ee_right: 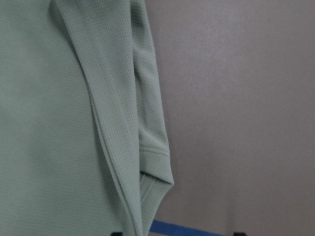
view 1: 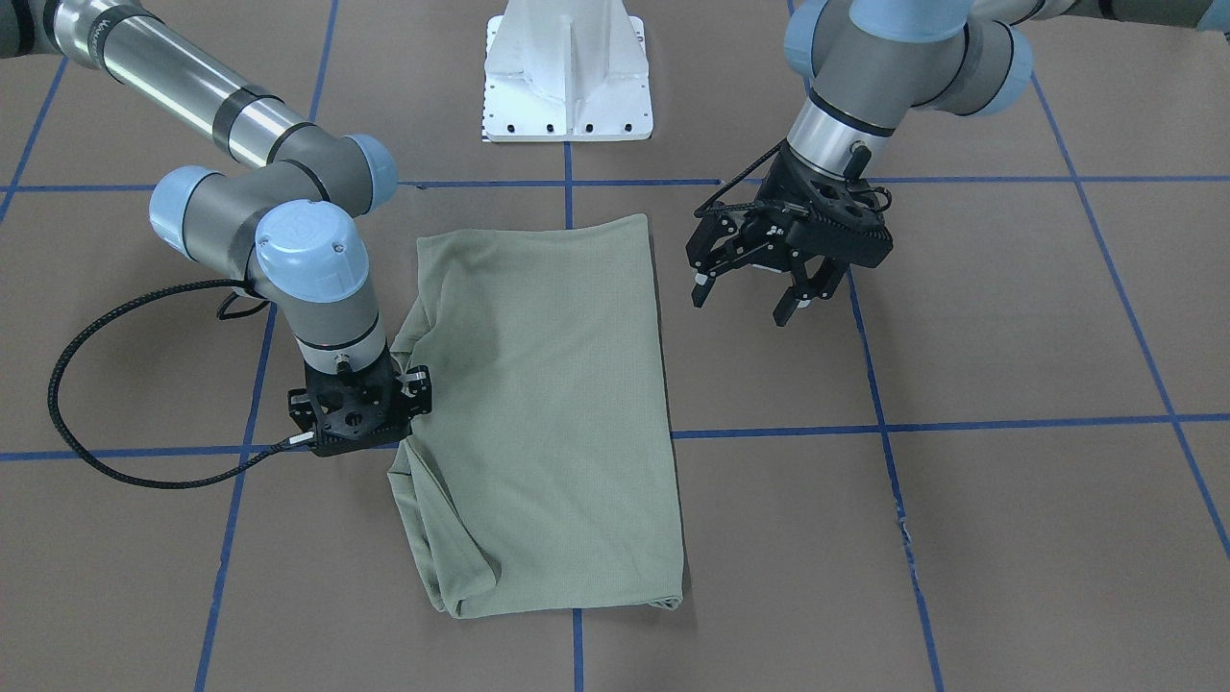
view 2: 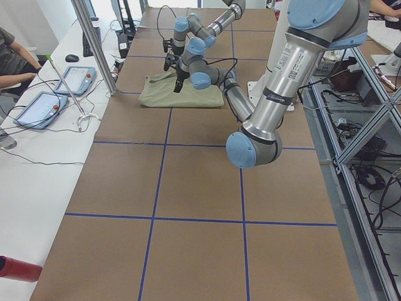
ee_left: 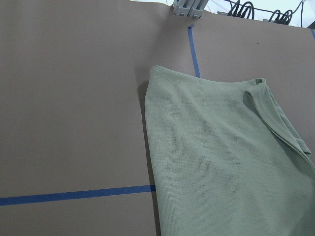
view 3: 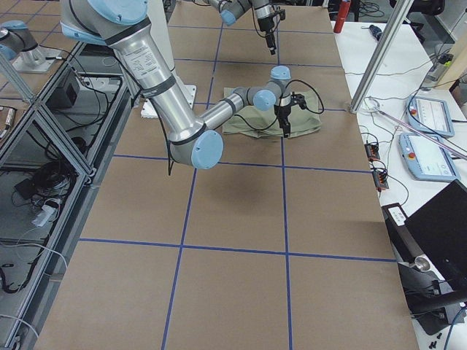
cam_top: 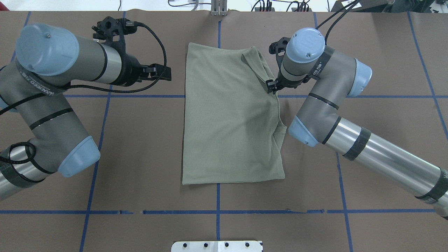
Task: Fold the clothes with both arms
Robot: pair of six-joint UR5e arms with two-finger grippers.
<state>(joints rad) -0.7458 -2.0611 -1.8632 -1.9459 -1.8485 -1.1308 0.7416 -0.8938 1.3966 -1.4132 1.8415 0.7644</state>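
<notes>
The pale sage-green shirt (view 1: 548, 404) lies folded into a long rectangle on the brown table; it also shows in the overhead view (cam_top: 231, 119). A sleeve and loose folds bunch along its edge on my right arm's side (ee_right: 147, 128). My right gripper (view 1: 360, 415) points straight down at that bunched edge (cam_top: 271, 87). In the right wrist view its fingertips stand apart, one over the cloth and one over bare table, with nothing held. My left gripper (view 1: 745, 300) hovers open and empty above the table beside the shirt's other long edge (ee_left: 157, 147).
The white pedestal base (view 1: 567, 77) stands at the robot's side of the table, close to the shirt's short edge. Blue tape lines (cam_top: 217, 211) mark squares on the brown surface. A side bench with tablets (view 2: 56, 88) and a person sits past the far edge.
</notes>
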